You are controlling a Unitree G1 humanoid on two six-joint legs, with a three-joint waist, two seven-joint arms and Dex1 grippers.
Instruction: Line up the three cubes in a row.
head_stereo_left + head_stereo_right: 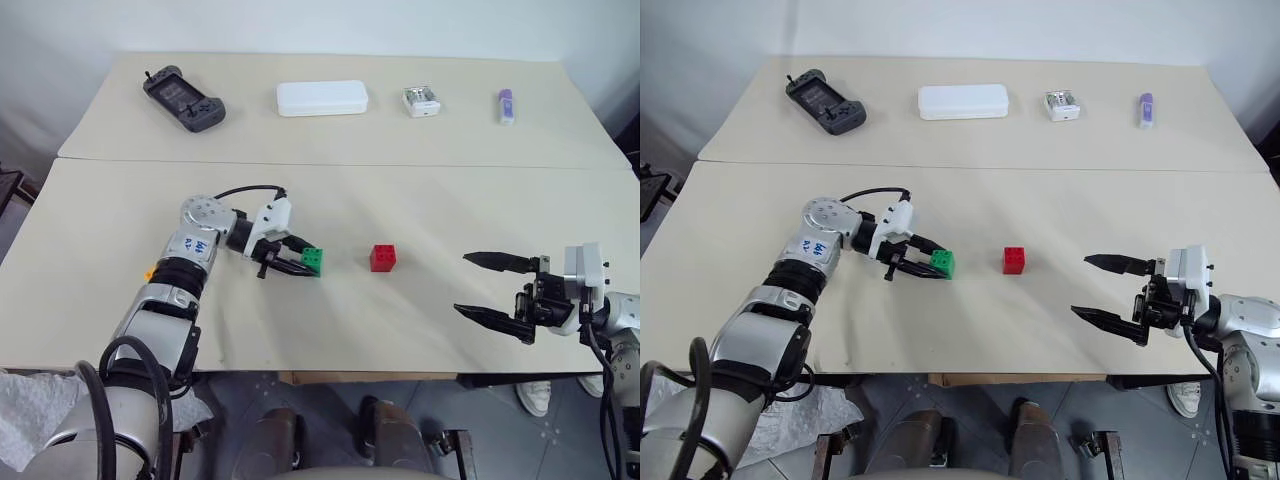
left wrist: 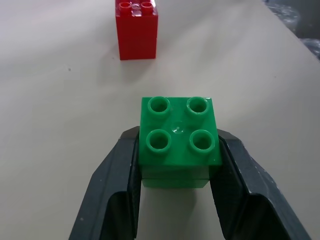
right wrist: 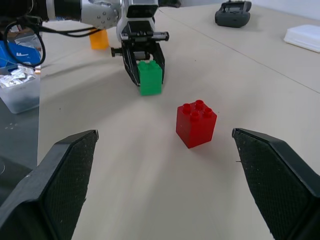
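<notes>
My left gripper [image 1: 303, 263] is shut on the green cube [image 1: 313, 261], its black fingers [image 2: 117, 190] pressing the cube's two sides low over the table. The red cube [image 1: 382, 258] stands alone on the table a short way to the green cube's right, studs up. Behind my left forearm, near the table's left front, the orange-yellow cube [image 3: 99, 39] shows, with just a sliver of it [image 1: 149, 272] in the left eye view. My right gripper [image 1: 462, 283] hovers at the right front, open wide and pointing left toward the red cube, with nothing between its fingers.
Along the far side of the table [image 1: 450, 200] lie a dark game controller [image 1: 183, 98], a white oblong case [image 1: 322, 98], a small white-and-silver box [image 1: 421, 101] and a small purple-and-white item [image 1: 506, 105]. A clear bin [image 3: 17, 85] stands off the table's front edge, toward the left.
</notes>
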